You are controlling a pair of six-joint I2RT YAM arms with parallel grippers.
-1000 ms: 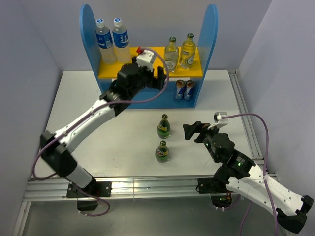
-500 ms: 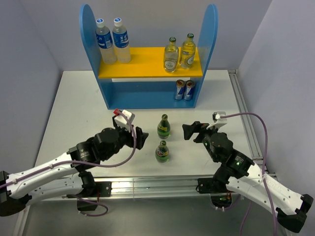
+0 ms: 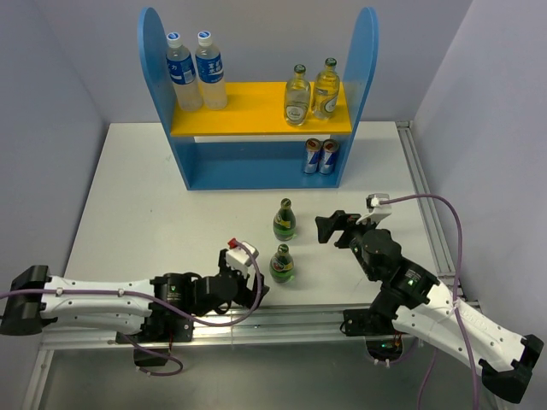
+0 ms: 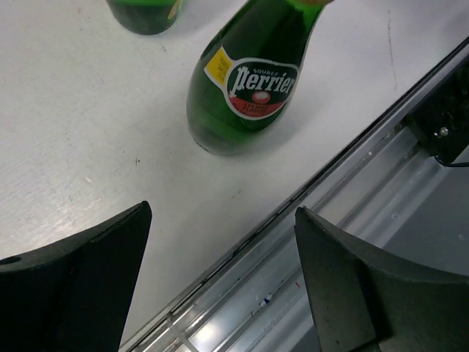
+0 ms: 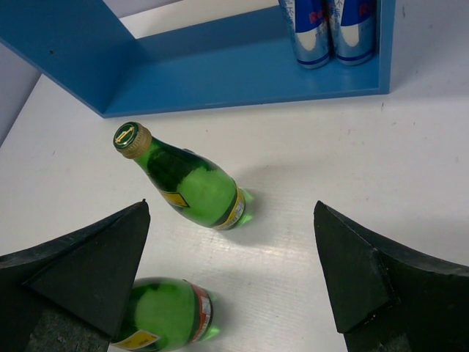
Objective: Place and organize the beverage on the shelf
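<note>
The blue shelf carries two clear bottles and two pale yellowish bottles on its yellow board. Two dark green bottles stand on the table: a far one and a near one. My left gripper lies low by the table's front edge, just left of the near green bottle, open and empty. My right gripper hovers right of the far green bottle, open wide and empty.
Two blue-silver cans stand on the shelf's lower level at the right. A metal rail runs along the table's front edge right under my left gripper. Grey walls close in both sides.
My left arm has swung back from the shelf's upper board down to the front edge beside the near green bottle, its jaws narrowing a little. The right arm has barely moved.
</note>
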